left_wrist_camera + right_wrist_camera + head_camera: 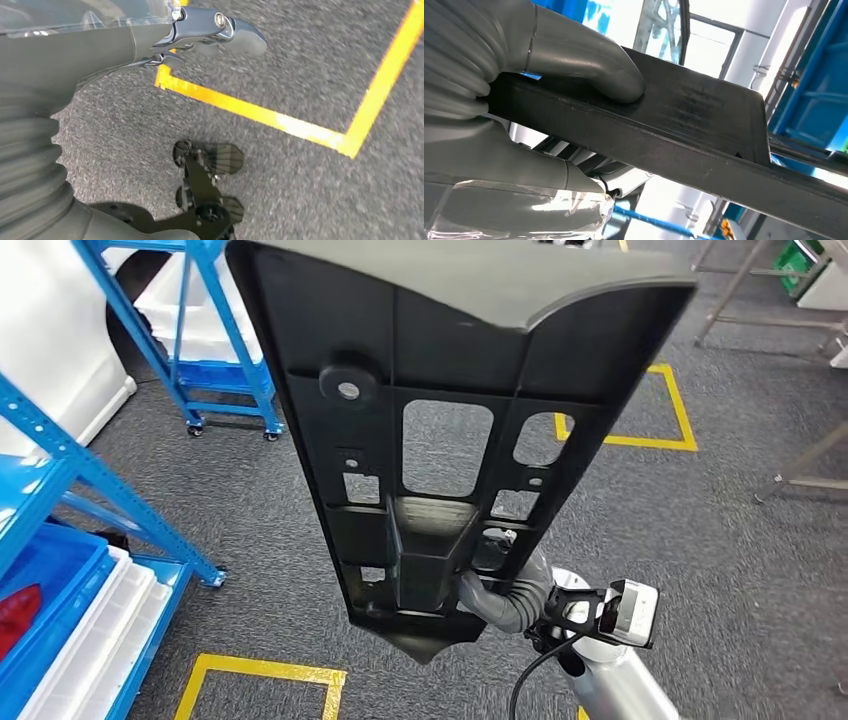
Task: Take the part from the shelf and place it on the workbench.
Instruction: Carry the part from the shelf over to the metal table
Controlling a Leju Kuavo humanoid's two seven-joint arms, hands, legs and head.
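right hand point(497, 592) grips black part point(440, 410) upright | left hand point(150, 40) — holds nothing | blue shelf point(215, 330) beyond

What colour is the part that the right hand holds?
Black part; the head view shows it best.

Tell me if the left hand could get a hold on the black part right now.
Probably not as it stands: the left hand hangs low over the carpet, while the black part is held upright in front by the right hand.

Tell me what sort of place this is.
Probably a factory or workshop floor: blue metal shelving on castors, yellow floor marking taped on grey carpet, and a black moulded part held up by the right hand.
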